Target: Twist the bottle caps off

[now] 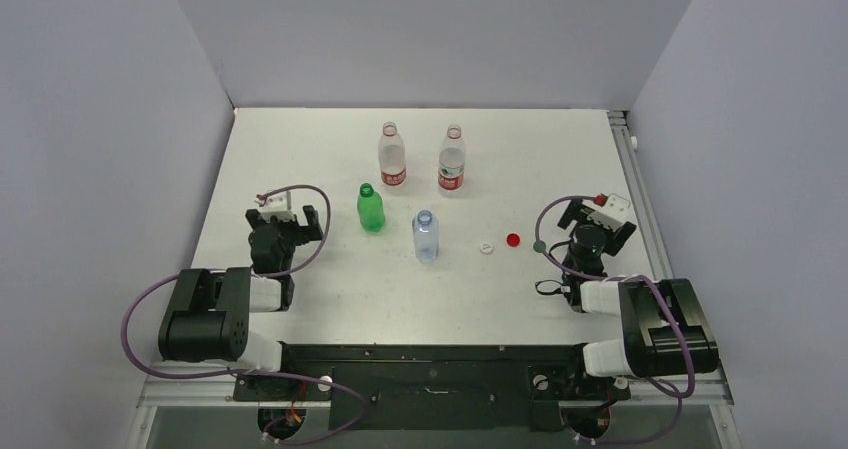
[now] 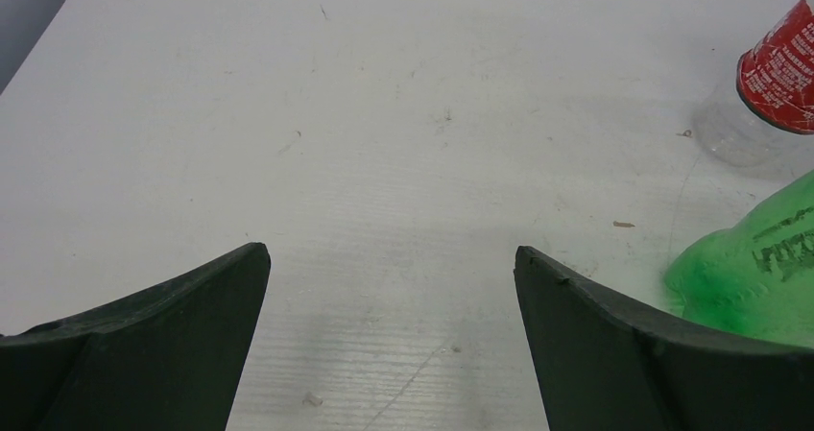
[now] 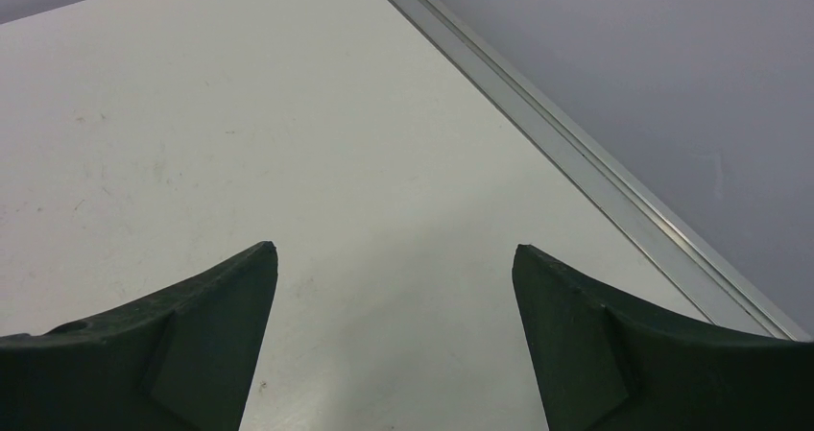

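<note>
Four bottles stand upright mid-table: two clear ones with red labels (image 1: 392, 156) (image 1: 452, 158) at the back, a green bottle (image 1: 371, 208) and a pale-blue bottle (image 1: 426, 236) in front. The red-labelled necks look open. A whitish cap (image 1: 486, 248) and a red cap (image 1: 513, 239) lie on the table right of the blue bottle. A small green round thing (image 1: 539, 246) lies beside the right arm's cable. My left gripper (image 1: 300, 224) (image 2: 391, 251) is open and empty, left of the green bottle (image 2: 758, 268). My right gripper (image 1: 598, 231) (image 3: 394, 249) is open and empty, right of the caps.
The white table (image 1: 330, 289) is walled at the back and both sides. A metal rail (image 3: 576, 153) runs along its right edge, close to the right gripper. A red-labelled bottle (image 2: 778, 76) shows at the left wrist view's upper right.
</note>
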Motion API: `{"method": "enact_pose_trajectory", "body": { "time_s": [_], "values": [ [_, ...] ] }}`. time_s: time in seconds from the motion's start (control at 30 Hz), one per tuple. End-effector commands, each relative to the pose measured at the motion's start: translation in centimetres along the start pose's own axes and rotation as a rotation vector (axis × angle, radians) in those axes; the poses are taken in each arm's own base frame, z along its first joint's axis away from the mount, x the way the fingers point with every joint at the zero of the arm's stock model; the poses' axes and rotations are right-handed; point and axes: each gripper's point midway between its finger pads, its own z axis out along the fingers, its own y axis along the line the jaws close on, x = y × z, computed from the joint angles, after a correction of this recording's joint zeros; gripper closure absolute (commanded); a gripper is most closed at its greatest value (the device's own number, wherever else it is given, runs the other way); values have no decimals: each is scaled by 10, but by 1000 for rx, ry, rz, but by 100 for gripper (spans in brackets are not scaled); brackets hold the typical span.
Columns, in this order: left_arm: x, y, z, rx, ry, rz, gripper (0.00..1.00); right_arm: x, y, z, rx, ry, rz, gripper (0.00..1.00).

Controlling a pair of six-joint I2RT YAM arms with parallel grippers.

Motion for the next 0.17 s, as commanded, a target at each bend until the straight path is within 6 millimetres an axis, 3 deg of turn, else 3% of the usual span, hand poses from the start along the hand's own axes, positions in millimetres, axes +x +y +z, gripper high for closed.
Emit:
{"method": "enact_pose_trajectory", "body": {
  "time_s": [0.0, 0.13],
  "values": [
    [-17, 0, 8, -10, -45, 10, 3, -25, 8, 4, -27, -75, 56, 13],
    [-17, 1, 8, -12, -46, 11, 3, -25, 8, 4, -27, -76, 54, 13]
  ]
}}
